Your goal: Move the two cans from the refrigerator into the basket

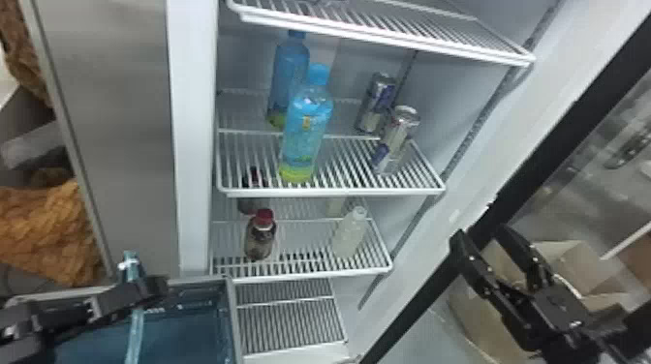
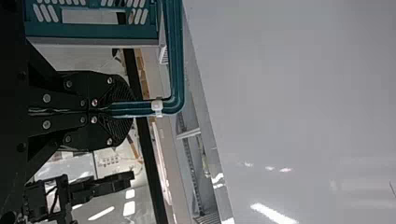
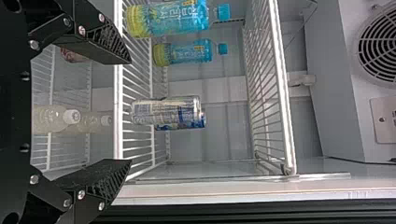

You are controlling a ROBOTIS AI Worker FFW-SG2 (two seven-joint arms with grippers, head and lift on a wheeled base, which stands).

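Note:
On the right of the refrigerator's middle shelf stand two silver-and-blue cans, the front can (image 1: 397,135) and the rear can (image 1: 376,102). In the right wrist view the front can (image 3: 163,111) largely overlaps the rear one, between and beyond the fingers. My right gripper (image 1: 479,233) is open and holds nothing, outside the refrigerator by the door; its own view shows the spread gripper (image 3: 130,111). At lower left, my left gripper (image 1: 145,288) is shut on the handle (image 1: 134,334) of the teal basket (image 1: 189,329). The left wrist view shows that gripper (image 2: 122,110) clamped around the handle (image 2: 175,56).
Left of the cans stand two blue bottles (image 1: 306,130). The shelf below (image 1: 310,277) holds dark red-capped bottles (image 1: 260,239) and pale bottles (image 1: 349,235). The open door's black frame (image 1: 436,285) slants beside my right arm, with a cardboard box (image 1: 576,266) behind.

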